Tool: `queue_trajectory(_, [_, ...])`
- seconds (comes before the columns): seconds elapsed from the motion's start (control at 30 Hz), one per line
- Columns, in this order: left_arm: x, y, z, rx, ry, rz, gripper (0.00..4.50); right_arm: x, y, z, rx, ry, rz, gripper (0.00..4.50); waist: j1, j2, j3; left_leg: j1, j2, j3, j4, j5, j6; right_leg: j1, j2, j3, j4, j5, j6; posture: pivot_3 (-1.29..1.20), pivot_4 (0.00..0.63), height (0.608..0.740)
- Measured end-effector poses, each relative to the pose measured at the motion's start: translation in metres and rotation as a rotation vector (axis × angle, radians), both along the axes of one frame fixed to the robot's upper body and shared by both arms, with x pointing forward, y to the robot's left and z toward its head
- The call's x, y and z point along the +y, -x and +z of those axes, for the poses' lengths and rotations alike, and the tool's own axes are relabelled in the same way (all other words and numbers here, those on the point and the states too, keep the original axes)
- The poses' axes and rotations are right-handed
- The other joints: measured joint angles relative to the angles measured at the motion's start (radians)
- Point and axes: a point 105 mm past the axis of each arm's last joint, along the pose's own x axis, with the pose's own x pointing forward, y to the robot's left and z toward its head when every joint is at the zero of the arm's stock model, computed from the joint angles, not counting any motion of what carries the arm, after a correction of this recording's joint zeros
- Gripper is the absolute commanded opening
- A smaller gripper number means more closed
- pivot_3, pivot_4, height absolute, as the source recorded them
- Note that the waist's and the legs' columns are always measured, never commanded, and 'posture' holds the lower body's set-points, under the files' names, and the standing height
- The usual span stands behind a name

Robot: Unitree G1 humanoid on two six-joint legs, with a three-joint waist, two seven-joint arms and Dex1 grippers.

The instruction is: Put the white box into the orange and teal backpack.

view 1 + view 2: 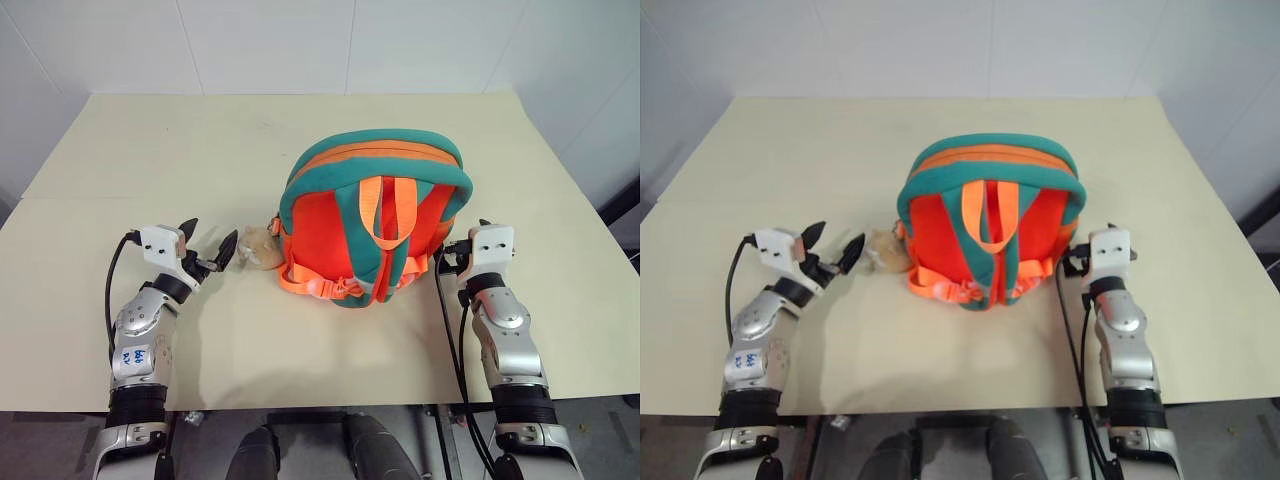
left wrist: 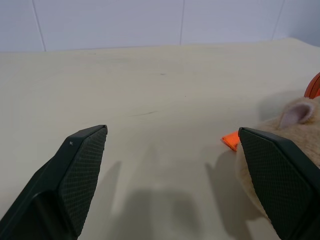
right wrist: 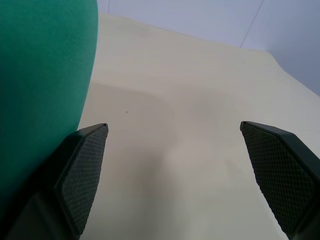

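The orange and teal backpack (image 1: 375, 215) lies in the middle of the cream table (image 1: 180, 150), with its straps and orange webbing loops facing me. A tan plush cat charm (image 1: 258, 246) rests against its left side. My left gripper (image 1: 212, 238) is open just left of the charm, and one finger is almost touching it in the left wrist view. My right gripper (image 3: 175, 132) is open beside the backpack's right side, the teal trim (image 3: 45, 75) close by one finger and nothing between the fingers. The white box is out of view.
The table's far edge (image 1: 300, 95) meets a white wall. Black cables (image 1: 448, 330) run along both forearms. The near edge of the table passes under my forearms.
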Motion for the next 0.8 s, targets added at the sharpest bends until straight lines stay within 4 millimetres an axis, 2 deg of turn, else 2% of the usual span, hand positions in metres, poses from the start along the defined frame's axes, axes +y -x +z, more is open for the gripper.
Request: queue_trajectory(0.8, [-0.009,0.008,-0.004,-0.012,0.059,0.029,4.48,0.005,-0.007,0.002,-0.007,-0.019,0.027,4.50,-0.001,0.000,0.000,0.000,0.000,0.000,0.000,0.000,0.000,0.000,0.000,0.000,0.000,0.000,0.000,0.00,0.150,0.740])
